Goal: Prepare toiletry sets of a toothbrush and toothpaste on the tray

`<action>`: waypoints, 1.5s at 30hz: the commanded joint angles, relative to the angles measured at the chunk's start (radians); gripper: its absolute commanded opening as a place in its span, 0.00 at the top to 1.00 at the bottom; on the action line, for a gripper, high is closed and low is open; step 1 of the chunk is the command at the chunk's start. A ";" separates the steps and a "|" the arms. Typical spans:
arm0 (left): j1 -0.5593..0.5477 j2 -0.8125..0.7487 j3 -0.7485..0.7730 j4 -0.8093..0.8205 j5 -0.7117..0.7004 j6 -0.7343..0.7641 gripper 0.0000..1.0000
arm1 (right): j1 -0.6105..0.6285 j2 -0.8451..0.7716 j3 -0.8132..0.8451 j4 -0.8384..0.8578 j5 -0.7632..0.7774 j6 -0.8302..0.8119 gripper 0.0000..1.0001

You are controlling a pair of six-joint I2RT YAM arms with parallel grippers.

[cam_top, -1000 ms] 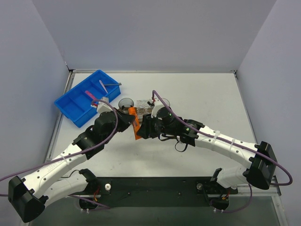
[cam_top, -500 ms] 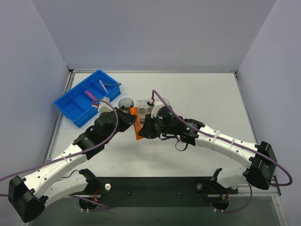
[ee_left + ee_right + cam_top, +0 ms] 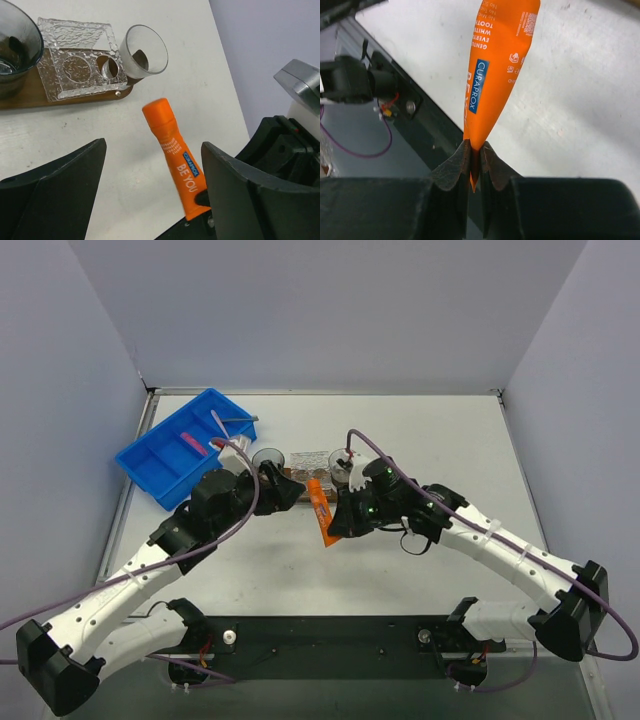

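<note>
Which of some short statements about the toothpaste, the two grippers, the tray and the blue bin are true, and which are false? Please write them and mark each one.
1. The right gripper is shut on the flat end of the toothpaste. True.
2. The left gripper is clamped on the tube's cap. False: its jaws stand wide open.
3. The toothpaste lies on the tray. False: the right gripper holds it over the white table, beside the tray.
4. A pink stick lies in the blue bin. True.

White table [image 3: 450, 440], metal trim along its edges. Plain pale grey-lavender walls [image 3: 320, 310] on three sides. Light soft, even.
</note>
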 commanded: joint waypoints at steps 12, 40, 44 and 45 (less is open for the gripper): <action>0.026 0.050 0.013 0.102 1.083 0.601 0.14 | -0.004 -0.096 0.120 -0.549 -0.407 -0.168 1.00; -0.116 0.234 -0.022 0.115 1.481 0.568 0.48 | 0.094 -0.032 0.163 -0.578 -0.693 -0.218 1.00; -0.122 0.242 -0.025 0.128 1.484 0.555 0.49 | 0.093 -0.035 0.155 -0.578 -0.694 -0.225 1.00; -0.122 0.242 -0.025 0.130 1.484 0.552 0.55 | 0.094 -0.035 0.155 -0.579 -0.693 -0.226 1.00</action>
